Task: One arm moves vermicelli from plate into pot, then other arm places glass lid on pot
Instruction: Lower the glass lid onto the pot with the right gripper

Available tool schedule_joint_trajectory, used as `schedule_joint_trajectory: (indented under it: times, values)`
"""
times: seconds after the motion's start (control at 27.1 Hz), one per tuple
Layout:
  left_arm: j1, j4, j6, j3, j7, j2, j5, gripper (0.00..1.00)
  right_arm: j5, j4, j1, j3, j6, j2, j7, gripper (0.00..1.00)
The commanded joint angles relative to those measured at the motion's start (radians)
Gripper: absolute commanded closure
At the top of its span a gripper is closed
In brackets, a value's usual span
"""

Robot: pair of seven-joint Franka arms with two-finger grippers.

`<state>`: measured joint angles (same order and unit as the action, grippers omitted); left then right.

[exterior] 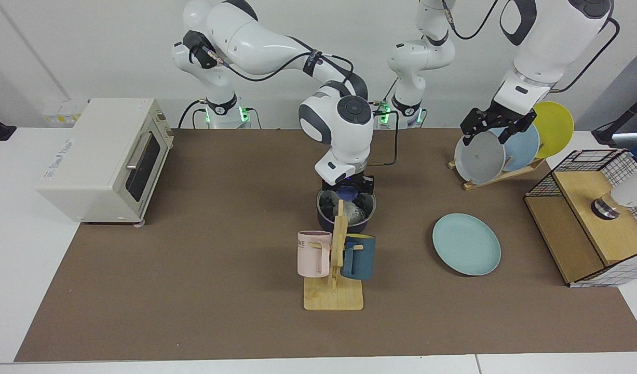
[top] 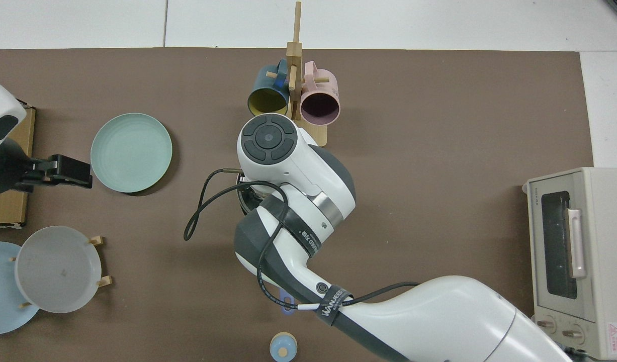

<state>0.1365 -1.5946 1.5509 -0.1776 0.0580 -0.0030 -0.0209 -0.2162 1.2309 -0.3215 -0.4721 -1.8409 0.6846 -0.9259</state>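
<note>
Both grippers show in the facing view: the right gripper (exterior: 349, 188) clamps the lid (exterior: 346, 199) by its knob, seating it level over the pot (exterior: 346, 219) and its vermicelli (exterior: 353, 212), while the left gripper (exterior: 495, 124) waits spread by the rack, the plate (exterior: 466, 244) bare. From above, the right arm hides the pot; the left gripper (top: 69, 171) idles beside the plate (top: 131, 152).

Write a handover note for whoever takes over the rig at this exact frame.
Right gripper: over the pot, shut on the glass lid knob; the lid sits at the pot's rim.
Left gripper: waiting above the dish rack, holding nothing; fingers spread open.
Vermicelli: in the pot, under the lid.
Plate: on the mat, with nothing on it.
Done: noodle transfer, lid brought to the pot.
Left: release the knob and withdraw the right arm.
</note>
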Motion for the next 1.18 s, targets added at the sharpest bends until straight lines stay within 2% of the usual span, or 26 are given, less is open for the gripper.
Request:
schedule_joint_trajectory:
  times: [0.0,0.41,0.85,1.15]
  values:
    - [0.002,-0.015,0.009,0.003,-0.012,-0.015,-0.007,0.00,-0.017,-0.053,-0.004,-0.010,0.029,0.030,-0.025,1.00]
    - [0.011,-0.015,0.009,0.006,-0.012,-0.017,-0.001,0.00,-0.006,-0.050,-0.001,-0.010,0.075,0.033,-0.025,1.00]
    - [0.011,-0.015,0.009,0.004,-0.014,-0.017,-0.001,0.00,0.052,-0.050,-0.002,-0.010,0.055,0.038,-0.034,1.00]
    - [0.011,-0.015,0.009,0.004,-0.014,-0.019,0.001,0.00,0.057,-0.050,-0.004,-0.010,0.052,0.053,-0.042,1.00]
